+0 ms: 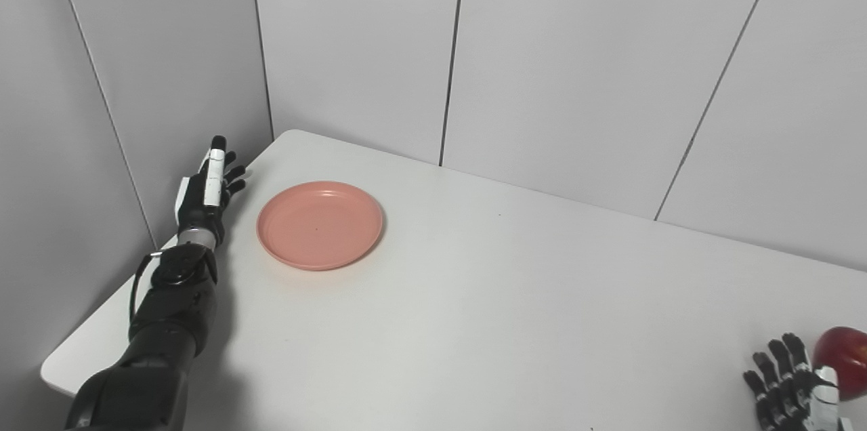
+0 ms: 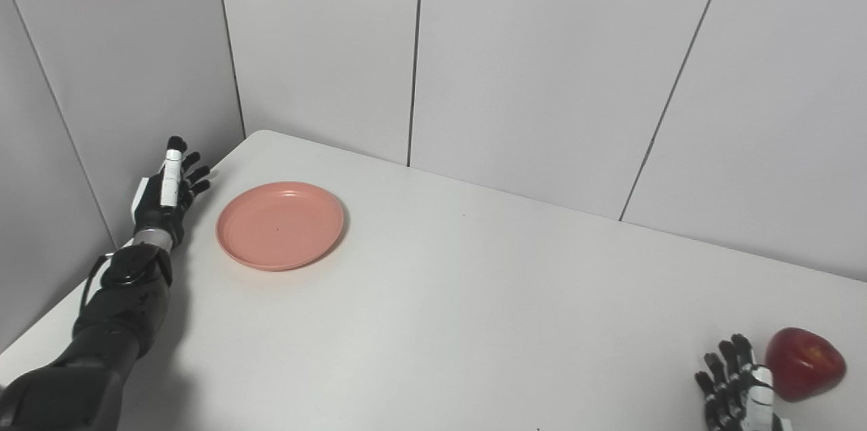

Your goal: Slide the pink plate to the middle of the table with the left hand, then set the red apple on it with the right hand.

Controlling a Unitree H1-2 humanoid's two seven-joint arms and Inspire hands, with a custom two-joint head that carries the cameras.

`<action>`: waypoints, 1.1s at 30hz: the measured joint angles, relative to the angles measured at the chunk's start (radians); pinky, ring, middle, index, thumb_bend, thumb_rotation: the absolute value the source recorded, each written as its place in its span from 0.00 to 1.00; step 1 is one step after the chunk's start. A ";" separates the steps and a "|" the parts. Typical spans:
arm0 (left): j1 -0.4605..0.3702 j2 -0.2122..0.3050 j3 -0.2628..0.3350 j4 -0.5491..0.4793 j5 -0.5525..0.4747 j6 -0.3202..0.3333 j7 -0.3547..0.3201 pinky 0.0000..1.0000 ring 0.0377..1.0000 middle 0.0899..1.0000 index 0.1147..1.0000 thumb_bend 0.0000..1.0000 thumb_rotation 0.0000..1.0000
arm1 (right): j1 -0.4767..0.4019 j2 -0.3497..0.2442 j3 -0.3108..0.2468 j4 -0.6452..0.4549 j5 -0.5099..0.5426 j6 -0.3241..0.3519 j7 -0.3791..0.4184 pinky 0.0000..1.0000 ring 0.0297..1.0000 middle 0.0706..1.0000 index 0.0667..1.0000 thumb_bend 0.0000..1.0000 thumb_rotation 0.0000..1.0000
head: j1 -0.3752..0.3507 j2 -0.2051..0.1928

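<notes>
Beside the open left hand lay the pink plate, probably light, stiff and slick; pushing its near rim looked best, while the right hand waited open by the red apple.

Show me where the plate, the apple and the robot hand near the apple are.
pink plate (image 2: 280, 225), right eye view, its flat centre.
red apple (image 2: 805, 362), right eye view, its front skin.
right robot hand (image 2: 737, 390), right eye view, its back.

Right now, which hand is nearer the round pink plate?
Left. The left hand sits just left of the round pink plate, not touching; the right hand is far across the table by the red apple.
</notes>
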 measured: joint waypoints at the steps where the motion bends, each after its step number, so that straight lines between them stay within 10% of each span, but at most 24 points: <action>1: 0.000 -0.002 -0.003 -0.010 0.000 0.012 0.000 0.83 0.86 0.94 0.96 0.81 0.97 | 0.001 0.000 0.000 -0.001 0.000 0.000 0.000 0.99 0.99 1.00 1.00 0.69 1.00 | 0.000 0.000; 33: 0.055 -0.151 -0.120 -0.317 0.025 0.218 -0.013 0.75 0.80 0.90 0.89 0.85 0.96 | 0.008 0.006 0.002 -0.012 -0.004 0.018 -0.006 0.99 0.98 1.00 0.98 0.70 1.00 | -0.015 0.017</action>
